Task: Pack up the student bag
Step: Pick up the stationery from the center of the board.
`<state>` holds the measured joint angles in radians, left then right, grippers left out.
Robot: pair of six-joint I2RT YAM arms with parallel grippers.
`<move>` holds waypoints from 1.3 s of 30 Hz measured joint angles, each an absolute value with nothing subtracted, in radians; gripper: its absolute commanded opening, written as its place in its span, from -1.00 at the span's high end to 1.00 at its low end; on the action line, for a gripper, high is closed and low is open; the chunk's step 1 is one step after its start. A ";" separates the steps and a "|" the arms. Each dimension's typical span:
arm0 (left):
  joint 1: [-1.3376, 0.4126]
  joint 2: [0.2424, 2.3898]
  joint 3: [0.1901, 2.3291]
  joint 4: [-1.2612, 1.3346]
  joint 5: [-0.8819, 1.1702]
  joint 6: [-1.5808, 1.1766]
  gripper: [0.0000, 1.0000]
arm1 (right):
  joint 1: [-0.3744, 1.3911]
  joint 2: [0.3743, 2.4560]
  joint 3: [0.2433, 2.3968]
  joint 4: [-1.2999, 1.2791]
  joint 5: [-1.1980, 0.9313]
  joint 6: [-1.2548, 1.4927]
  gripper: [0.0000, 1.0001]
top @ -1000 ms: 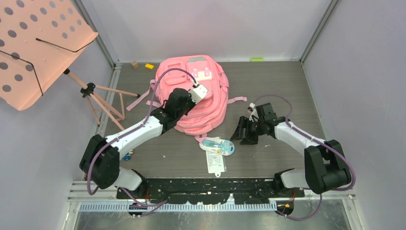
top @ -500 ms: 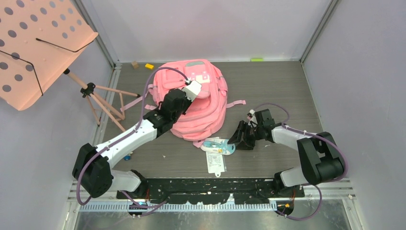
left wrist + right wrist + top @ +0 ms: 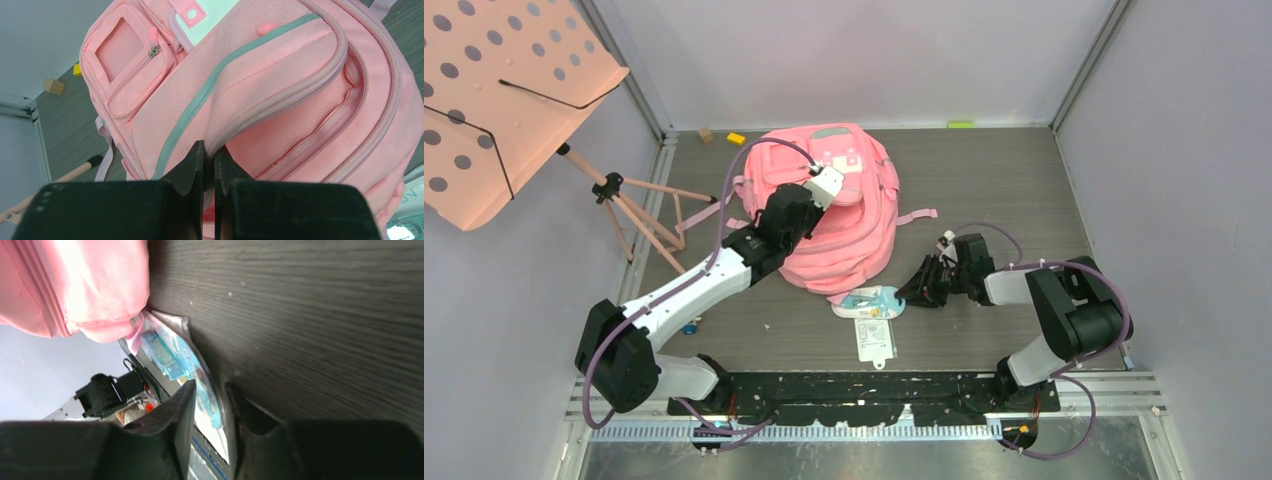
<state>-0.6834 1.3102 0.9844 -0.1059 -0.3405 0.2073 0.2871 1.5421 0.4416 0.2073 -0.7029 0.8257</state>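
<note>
The bag (image 3: 849, 215) lies flat on the table (image 3: 1004, 170), front side up, near the middle and a bit toward the back edge. Its long way runs from the back edge to the near edge, with the top at the back. The left gripper (image 3: 210, 150) sits on top of the bag. Its jaws are almost fully closed and they pinch a fold of pink cloth next to a zip line. I cannot tell if that zip is open. At the bag's near end lies a small clear pack (image 3: 872, 303) with something blue inside. It touches the bag, and from the right wrist view one end looks tucked just under the pink cloth. The pack's long way runs left to right, across the bag's long way. The right gripper (image 3: 210, 395) is low on the table, just to the right of the pack, and it points left at it. Its jaws are partly closed, with the rim of the pack between the two fingers. I cannot tell if they press on it yet. So the pack lies straight ahead of the right jaws, and the bag is just past it and further back. The right arm is the nearer one to the pack, and the left one is busy with the bag. I think the pack must come out to the right before it can go up and into the bag.
</note>
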 measured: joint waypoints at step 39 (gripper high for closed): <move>-0.476 1.327 1.163 -0.354 -0.126 0.034 1.00 | 0.292 0.917 0.753 -0.254 -0.427 0.837 0.99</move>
<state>-0.4763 1.3270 1.1629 -0.3538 -0.1261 0.0338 0.2924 0.9173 0.7528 -0.2543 -0.4274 0.8368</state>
